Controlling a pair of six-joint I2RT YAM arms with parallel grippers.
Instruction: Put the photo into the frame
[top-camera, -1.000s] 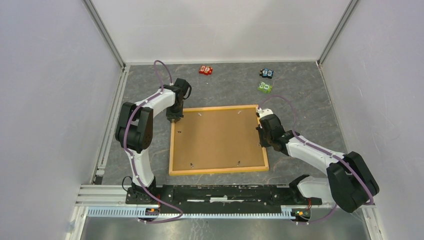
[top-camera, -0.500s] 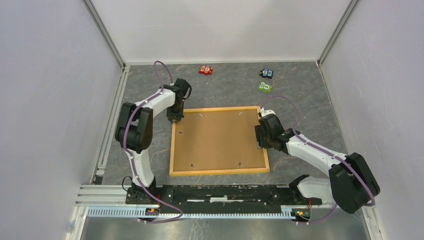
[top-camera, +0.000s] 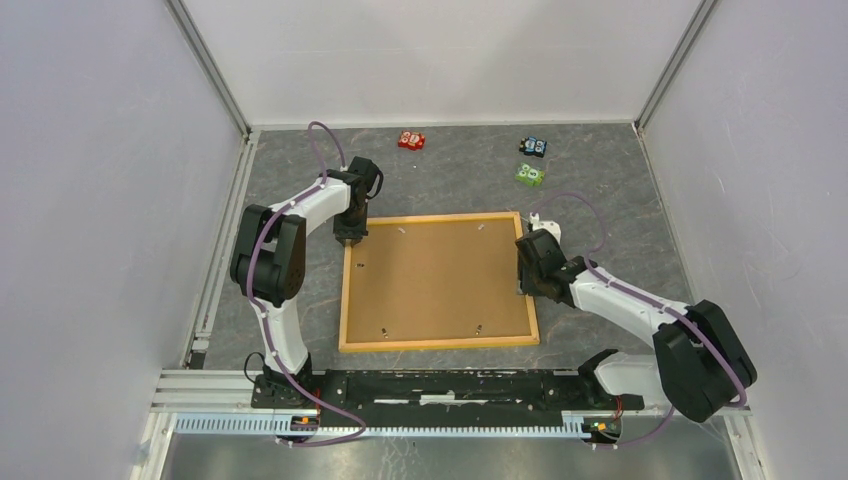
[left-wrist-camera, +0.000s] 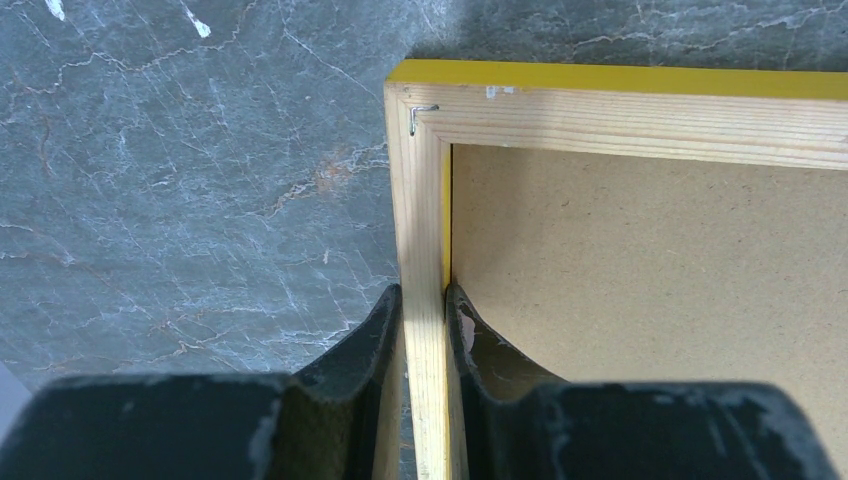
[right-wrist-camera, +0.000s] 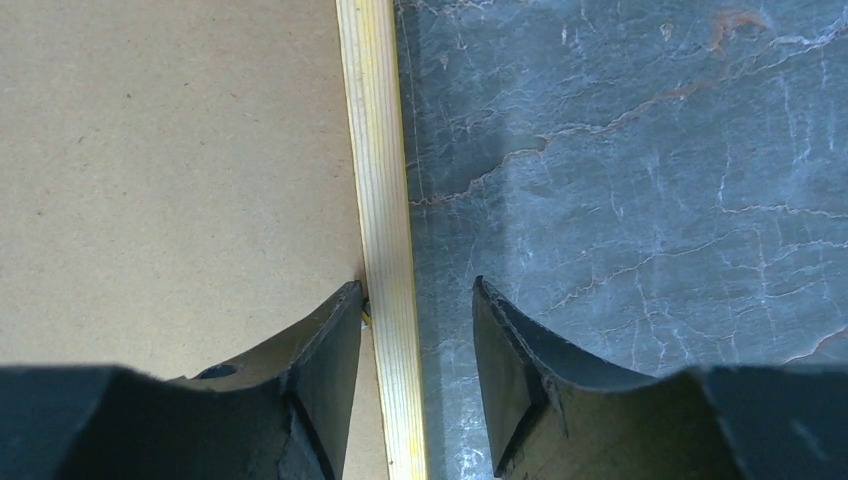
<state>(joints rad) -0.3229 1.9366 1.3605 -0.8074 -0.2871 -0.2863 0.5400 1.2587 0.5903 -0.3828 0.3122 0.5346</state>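
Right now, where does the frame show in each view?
Top external: the frame lies flat, centre of picture.
Left wrist: its corner is upper centre, with one rail gripped by the left pincer.
Right wrist: one rail runs vertically through centre, straddled by the open right pincer.
Shared landmark: the brown backing board inside it.
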